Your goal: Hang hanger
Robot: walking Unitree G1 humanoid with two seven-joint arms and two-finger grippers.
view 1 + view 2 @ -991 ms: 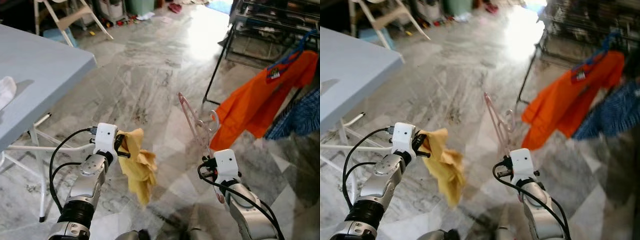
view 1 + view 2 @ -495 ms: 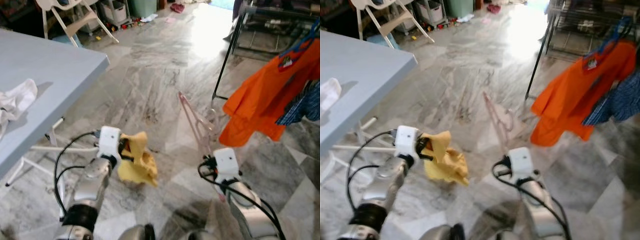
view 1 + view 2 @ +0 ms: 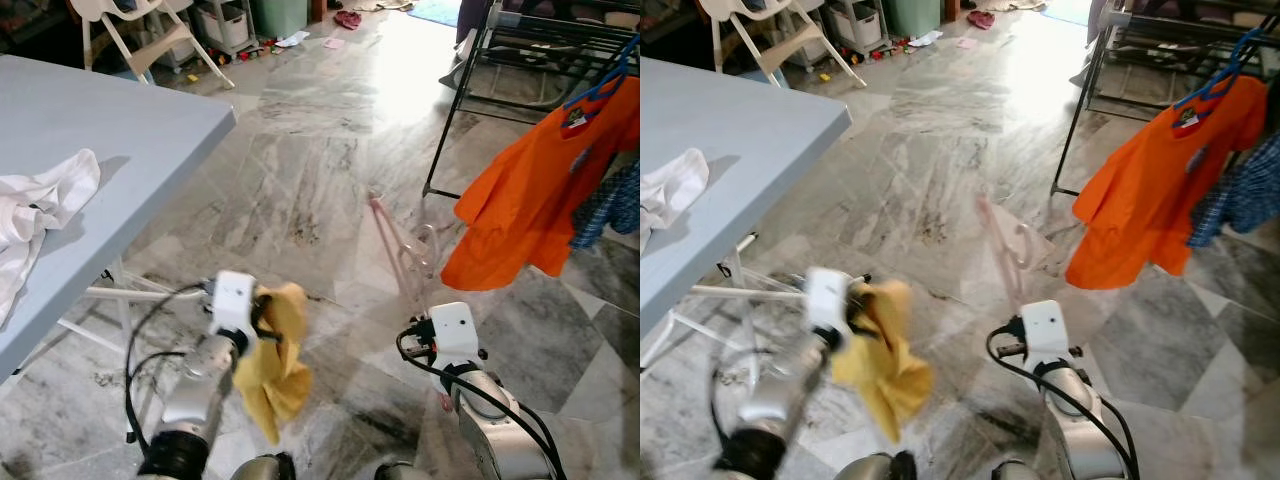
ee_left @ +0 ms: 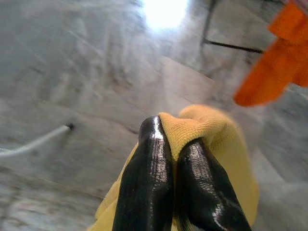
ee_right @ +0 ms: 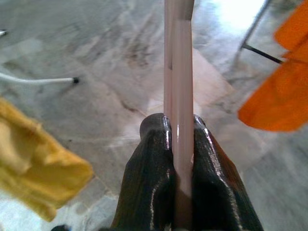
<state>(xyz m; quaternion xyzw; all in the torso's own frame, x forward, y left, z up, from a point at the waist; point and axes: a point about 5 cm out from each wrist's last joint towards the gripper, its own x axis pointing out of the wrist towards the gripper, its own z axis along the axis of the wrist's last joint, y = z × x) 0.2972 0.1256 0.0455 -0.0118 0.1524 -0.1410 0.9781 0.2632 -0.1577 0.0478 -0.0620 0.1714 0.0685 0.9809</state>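
The left gripper (image 4: 175, 144) is clamping a yellow cloth (image 3: 275, 365) (hanging limp), while the right gripper (image 5: 178, 130) is pinching a pink hanger (image 3: 400, 255) upright.

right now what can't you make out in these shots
- Left claw: shut on the yellow cloth, but the right eye view smears that arm with motion blur.
- Pink hanger: its lower end is hidden behind the right claw and wrist.
- Drying rack: cut off by the frame edge, so the rails are only partly seen.
- White cloth on the table: cut off at the left edge.
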